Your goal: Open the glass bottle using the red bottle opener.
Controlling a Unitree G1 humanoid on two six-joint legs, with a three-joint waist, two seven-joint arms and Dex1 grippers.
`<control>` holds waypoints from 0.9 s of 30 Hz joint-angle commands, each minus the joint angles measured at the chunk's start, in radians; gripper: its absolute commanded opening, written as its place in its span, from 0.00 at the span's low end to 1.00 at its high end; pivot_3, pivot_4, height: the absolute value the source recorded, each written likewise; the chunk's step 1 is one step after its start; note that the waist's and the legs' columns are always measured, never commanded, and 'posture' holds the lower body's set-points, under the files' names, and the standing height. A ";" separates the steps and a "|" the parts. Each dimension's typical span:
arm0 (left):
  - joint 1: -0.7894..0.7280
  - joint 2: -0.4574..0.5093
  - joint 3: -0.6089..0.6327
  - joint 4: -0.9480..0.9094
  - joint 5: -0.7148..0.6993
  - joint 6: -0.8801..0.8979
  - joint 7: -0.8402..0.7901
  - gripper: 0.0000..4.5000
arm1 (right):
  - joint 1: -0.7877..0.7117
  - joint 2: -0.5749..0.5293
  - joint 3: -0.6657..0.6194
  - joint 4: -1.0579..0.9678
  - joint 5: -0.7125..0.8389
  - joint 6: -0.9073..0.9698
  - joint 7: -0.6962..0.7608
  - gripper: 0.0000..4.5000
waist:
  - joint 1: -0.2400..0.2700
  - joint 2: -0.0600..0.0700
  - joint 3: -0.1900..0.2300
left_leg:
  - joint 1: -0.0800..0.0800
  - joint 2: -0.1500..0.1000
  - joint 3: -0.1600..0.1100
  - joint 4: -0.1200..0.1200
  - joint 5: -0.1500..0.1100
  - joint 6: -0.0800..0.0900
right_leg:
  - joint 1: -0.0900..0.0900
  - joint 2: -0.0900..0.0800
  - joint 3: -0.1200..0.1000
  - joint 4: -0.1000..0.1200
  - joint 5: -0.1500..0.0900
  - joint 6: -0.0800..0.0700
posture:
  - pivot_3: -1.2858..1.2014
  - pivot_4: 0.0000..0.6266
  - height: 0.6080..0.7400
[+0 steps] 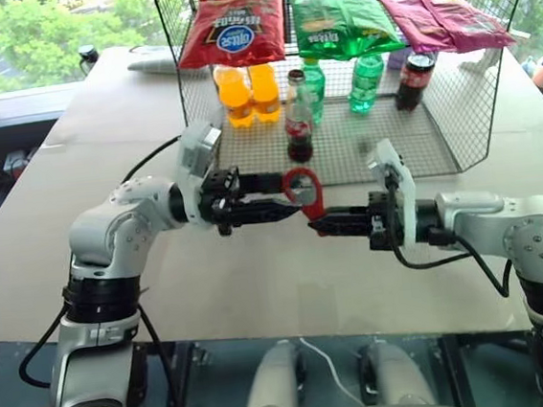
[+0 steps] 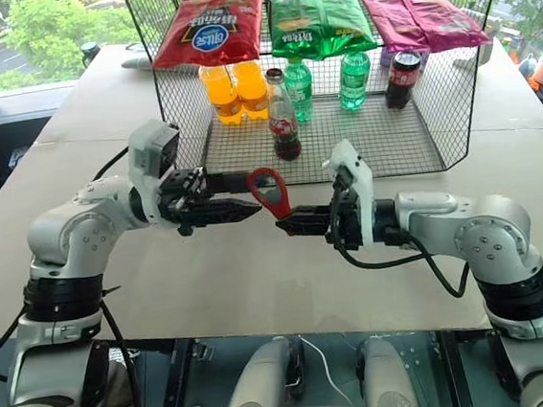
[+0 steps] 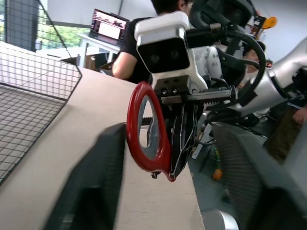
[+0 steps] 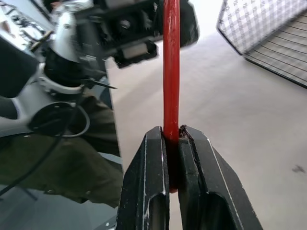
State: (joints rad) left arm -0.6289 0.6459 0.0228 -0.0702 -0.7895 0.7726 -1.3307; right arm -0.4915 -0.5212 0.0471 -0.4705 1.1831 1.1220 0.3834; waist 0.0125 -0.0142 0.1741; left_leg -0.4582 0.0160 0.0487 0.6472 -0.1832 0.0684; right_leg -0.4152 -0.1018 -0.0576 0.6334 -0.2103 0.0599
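small flat red ring-headed bottle opener [image 1: 303,193] clamped in right gripper [image 1: 318,225] jaws above beige bench [image 1: 134,178], left gripper [image 1: 288,194] jaws parted around it

Red bottle opener [image 3: 146,132]: looking like smooth, glossy plastic.
Glass bottle [image 1: 298,116]: shining clear over dark cola.
Basket [image 1: 458,137]: showing thin metal wire mesh.
Table [image 1: 109,210]: appearing matt, beige.
Right gripper [image 4: 175,158] fingers [image 4: 148,191]: looking matt, scuffed black.
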 commanded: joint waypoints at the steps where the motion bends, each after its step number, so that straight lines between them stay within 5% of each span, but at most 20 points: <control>1: 0.019 0.012 0.061 -0.054 -0.019 0.004 0.071 0.98 | 0.021 0.009 -0.032 -0.040 -0.049 -0.055 -0.029 0.00 | 0.000 0.000 0.000 | 0.000 0.000 0.000 0.000 0.000 0.000 | 0.000 0.000 0.000 0.000 0.000 0.000 | 0.52 0.24 1.00; 7: -0.042 -0.058 0.068 0.034 0.200 -0.019 0.488 0.98 | 0.096 -0.084 0.014 -0.144 -0.360 -0.202 -0.072 0.00 | 0.006 0.000 0.000 | 0.000 0.000 0.000 0.000 0.000 0.000 | 0.000 0.000 0.000 0.000 0.000 0.000 | 0.52 0.24 1.00; 12: -0.136 -0.149 0.041 0.183 0.338 -0.123 0.652 0.98 | 0.141 -0.125 0.067 -0.188 -0.578 -0.274 -0.133 0.00 | 0.007 -0.001 0.001 | -0.001 -0.002 -0.001 0.001 0.000 0.000 | 0.000 0.000 -0.001 0.000 -0.002 0.004 | 0.52 0.24 1.00; 27: -0.322 -0.325 -0.016 0.528 0.539 -0.466 0.733 0.98 | 0.191 -0.042 0.049 -0.245 -0.723 -0.257 -0.178 0.00 | 0.003 -0.002 0.001 | -0.002 -0.004 -0.001 0.001 0.000 0.000 | 0.000 0.000 -0.001 -0.001 0.002 0.005 | 0.52 0.24 1.00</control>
State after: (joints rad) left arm -0.9089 0.3290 0.0064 0.4506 -0.2618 0.3479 -0.5934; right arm -0.2975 -0.5671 0.1202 -0.6656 0.4746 0.8698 0.2084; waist 0.0156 -0.0164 0.1755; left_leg -0.4604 0.0117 0.0478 0.6478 -0.1831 0.0686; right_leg -0.4151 -0.1019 -0.0588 0.6326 -0.2080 0.0649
